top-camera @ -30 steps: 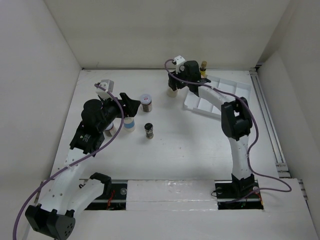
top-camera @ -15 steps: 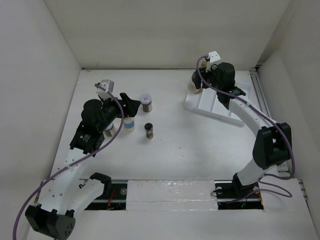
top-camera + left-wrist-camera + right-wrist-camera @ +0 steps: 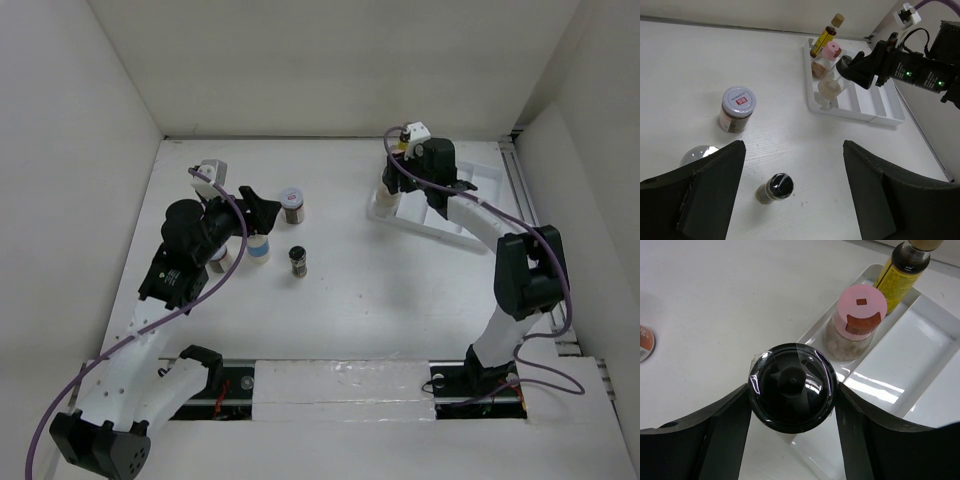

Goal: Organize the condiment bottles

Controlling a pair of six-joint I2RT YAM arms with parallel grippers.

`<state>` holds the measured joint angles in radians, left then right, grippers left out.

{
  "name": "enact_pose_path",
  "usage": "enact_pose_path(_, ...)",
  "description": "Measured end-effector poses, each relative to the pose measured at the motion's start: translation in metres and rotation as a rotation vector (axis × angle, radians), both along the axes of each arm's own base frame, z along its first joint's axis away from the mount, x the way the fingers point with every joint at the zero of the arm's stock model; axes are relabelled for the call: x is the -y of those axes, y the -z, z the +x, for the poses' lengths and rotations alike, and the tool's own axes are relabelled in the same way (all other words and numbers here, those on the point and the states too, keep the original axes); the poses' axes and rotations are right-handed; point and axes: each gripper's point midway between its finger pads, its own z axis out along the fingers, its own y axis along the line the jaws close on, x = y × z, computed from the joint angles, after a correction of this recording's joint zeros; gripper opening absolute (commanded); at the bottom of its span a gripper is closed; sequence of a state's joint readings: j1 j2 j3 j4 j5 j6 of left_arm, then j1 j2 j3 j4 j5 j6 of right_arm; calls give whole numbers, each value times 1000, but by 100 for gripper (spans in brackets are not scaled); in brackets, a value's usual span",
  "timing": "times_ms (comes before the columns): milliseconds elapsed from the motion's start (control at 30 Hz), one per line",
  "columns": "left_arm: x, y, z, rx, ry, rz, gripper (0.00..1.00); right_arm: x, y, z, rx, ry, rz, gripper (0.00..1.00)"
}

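The right pincer (image 3: 792,410), clamped on the black-knobbed bottle (image 3: 792,386), has carried it to the tray (image 3: 920,355), perhaps touching down; the left pincer (image 3: 793,145) stands apart.

Bright even light, soft shadows, glare on black-knobbed bottle (image 3: 791,388), pics sharp
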<state>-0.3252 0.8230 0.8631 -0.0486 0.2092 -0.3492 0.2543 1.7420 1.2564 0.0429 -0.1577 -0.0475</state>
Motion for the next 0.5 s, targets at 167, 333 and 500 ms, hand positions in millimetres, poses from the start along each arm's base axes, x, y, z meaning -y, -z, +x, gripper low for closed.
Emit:
enact_pose_path(167,0,-1,0,2,0,-1,75,2,20,6,-24,24,-21,44)
enact_pose_path(333,0,-1,0,2,0,-1,75,1,40,7,-53,49,-59,54)
enact_pose_path(500,0,-1,0,2,-2,0,75,-4,41,9,-36,57,-78,82)
